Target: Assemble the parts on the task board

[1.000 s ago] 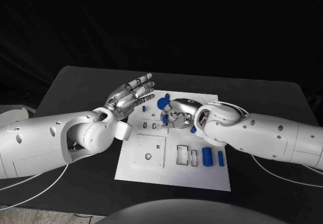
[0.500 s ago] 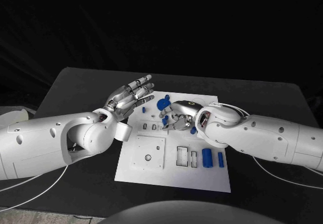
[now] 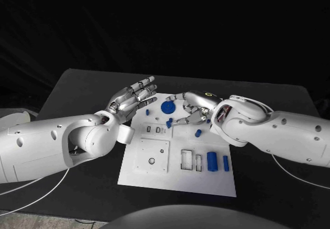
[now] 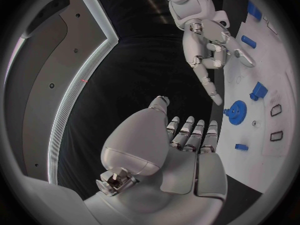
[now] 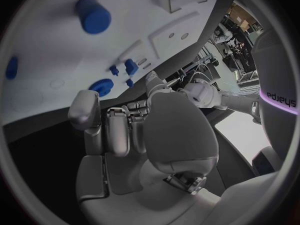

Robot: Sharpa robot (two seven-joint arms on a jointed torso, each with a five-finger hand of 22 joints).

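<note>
On the black worktop [image 3: 82,90], the flat white task board [image 3: 177,177] carries small blue plastic parts, its round blue gear [image 3: 168,107] at the far end; both silver hands, left [image 3: 132,98] and right [image 3: 194,109], hover with fingers released, so the right should descend squarely.

Black table [image 3: 82,90] under white task board [image 3: 179,179]

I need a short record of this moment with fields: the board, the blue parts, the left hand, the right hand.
board: white task board lies on the black table
blue parts: round gear at the far end; two cylinders at the near right
left hand: left hand raised beside the board's far left corner, fingers apart, holds nothing
right hand: right hand above the board near the gear, holds nothing
</note>
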